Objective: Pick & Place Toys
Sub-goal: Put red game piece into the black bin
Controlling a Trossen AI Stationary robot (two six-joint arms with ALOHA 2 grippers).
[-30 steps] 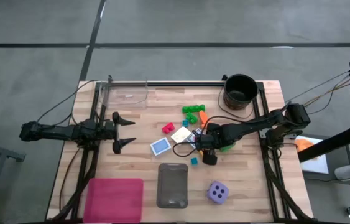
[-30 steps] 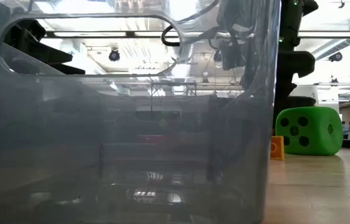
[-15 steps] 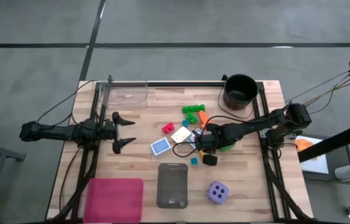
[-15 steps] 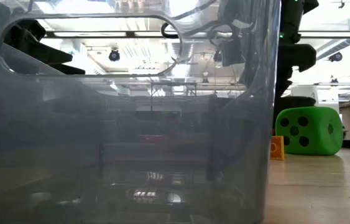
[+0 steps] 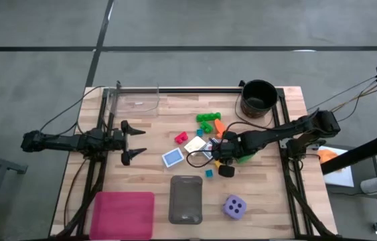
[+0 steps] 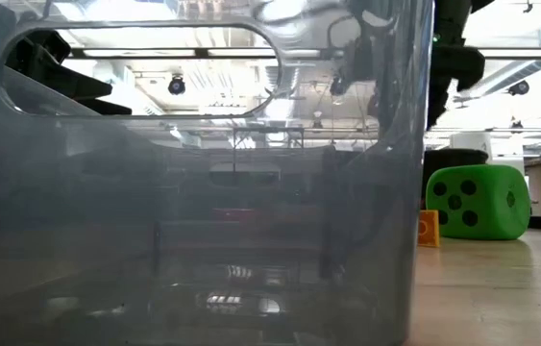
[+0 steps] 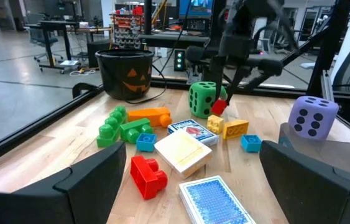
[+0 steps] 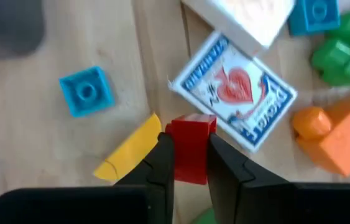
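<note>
Left wrist: jack-o'-lantern face on bucket (image 7: 124,73)

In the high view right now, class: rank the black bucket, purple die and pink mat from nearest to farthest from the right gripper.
1. Purple die, below the right gripper.
2. Black bucket, top right; close to the die's distance.
3. Pink mat, bottom left corner.

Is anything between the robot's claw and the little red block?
No. The right gripper is already shut on the small red plastic block, one dark finger on each side, lifted above the yellow block and the playing-card box.
</note>
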